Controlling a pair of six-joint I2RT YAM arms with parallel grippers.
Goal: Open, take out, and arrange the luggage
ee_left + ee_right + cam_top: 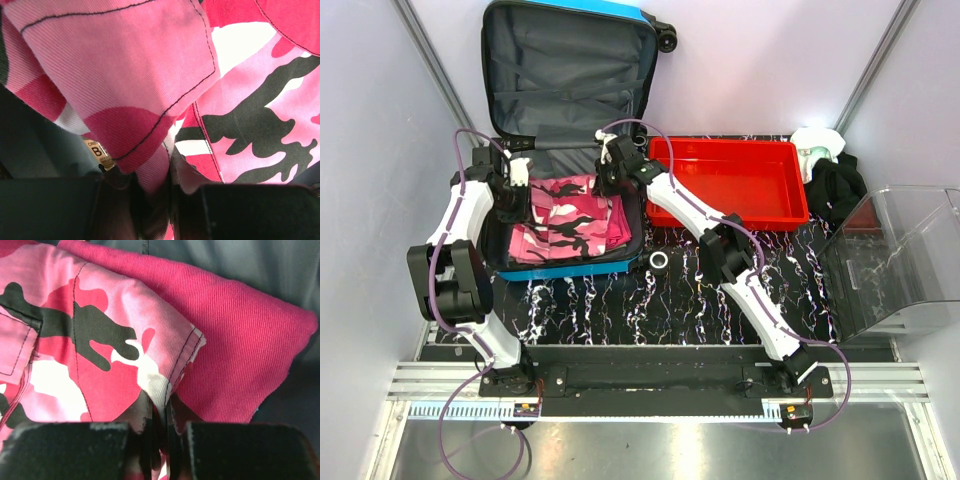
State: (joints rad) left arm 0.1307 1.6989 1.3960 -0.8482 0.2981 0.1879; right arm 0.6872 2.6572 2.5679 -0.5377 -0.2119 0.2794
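Well, the left gripper (150, 187) is pinching a fold of the pink camo cloth (150, 75) between its fingers. The right gripper (157, 427) is squeezed onto another corner of the same cloth. Both arms reach into the luggage (565, 85), which sits at the far left of the table (620, 300), just beside the red tray (720, 185). I think the opening part is done, because the lid stands up and shows its grey inside. The taking out and arranging are not done yet, since the cloth lies in the bottom half. The case is big, bright blue and hard, with a black wheel at its top corner.
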